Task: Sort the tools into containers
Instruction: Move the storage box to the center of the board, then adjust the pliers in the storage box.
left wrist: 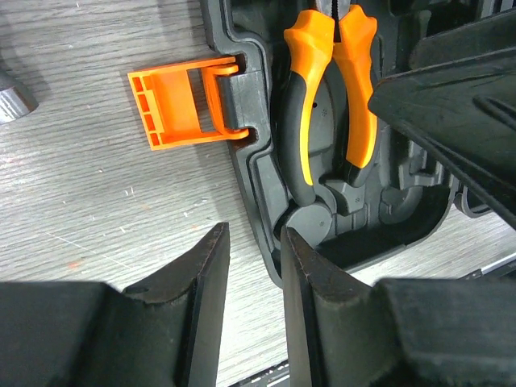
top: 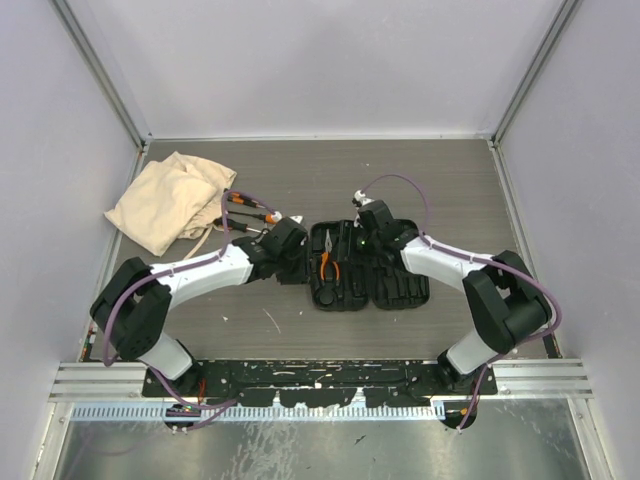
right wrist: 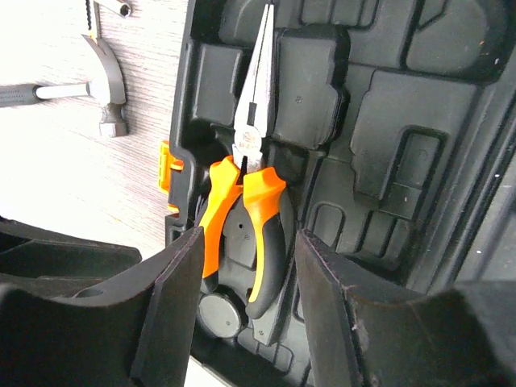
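An open black tool case [top: 385,285] lies at the table's middle. Orange-and-black pliers [top: 328,264] rest in a moulded slot in its left half. My right gripper [right wrist: 246,242] is open and empty, with its fingers either side of the pliers' handles [right wrist: 242,218] just above them. My left gripper [left wrist: 254,242] is open by a narrow gap and empty, low at the case's left rim [left wrist: 270,266] near the pliers' handle ends [left wrist: 322,105]. A small claw hammer [right wrist: 105,89] lies on the table left of the case. Other orange-handled tools [top: 250,212] lie behind my left gripper [top: 303,256].
A beige cloth bag [top: 170,200] lies at the back left. An orange latch [left wrist: 173,105] sticks out flat from the case's left side. The case's right half [right wrist: 403,121] holds empty moulded slots. Walls enclose the table on three sides.
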Tool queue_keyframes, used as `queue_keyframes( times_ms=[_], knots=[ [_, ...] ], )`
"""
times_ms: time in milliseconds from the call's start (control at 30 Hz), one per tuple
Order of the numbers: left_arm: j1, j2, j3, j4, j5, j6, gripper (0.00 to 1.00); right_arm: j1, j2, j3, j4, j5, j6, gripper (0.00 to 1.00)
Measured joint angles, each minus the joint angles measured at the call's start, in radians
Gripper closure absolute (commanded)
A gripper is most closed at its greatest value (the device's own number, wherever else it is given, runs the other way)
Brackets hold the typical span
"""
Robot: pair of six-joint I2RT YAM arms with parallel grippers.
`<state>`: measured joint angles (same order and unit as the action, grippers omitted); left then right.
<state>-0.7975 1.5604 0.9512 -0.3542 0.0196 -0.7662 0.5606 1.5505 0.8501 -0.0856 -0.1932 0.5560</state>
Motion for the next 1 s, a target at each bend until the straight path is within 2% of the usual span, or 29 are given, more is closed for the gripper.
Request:
queue_keyframes(
  times_ms=[100, 500, 700, 1000],
  knots=[
    [0.0, -0.004, 0.0, -0.005, -0.005, 0.004, 0.58, 0.003, 0.015, 0.003, 0.003, 0.0, 0.0, 0.46],
    [0.0, -0.082, -0.009, -0.034, -0.06, 0.035, 0.41, 0.02, 0.069, 0.018, 0.011, 0.0, 0.0, 0.49],
    [0.0, -0.17, -0.004, -0.088, -0.146, 0.07, 0.0, 0.033, 0.078, 0.025, 0.015, 0.0, 0.001, 0.51],
    [0.02, -0.337, 0.01, -0.138, -0.269, 0.101, 0.02, 0.041, 0.079, 0.03, 0.018, 0.008, 0.001, 0.52]
  ],
)
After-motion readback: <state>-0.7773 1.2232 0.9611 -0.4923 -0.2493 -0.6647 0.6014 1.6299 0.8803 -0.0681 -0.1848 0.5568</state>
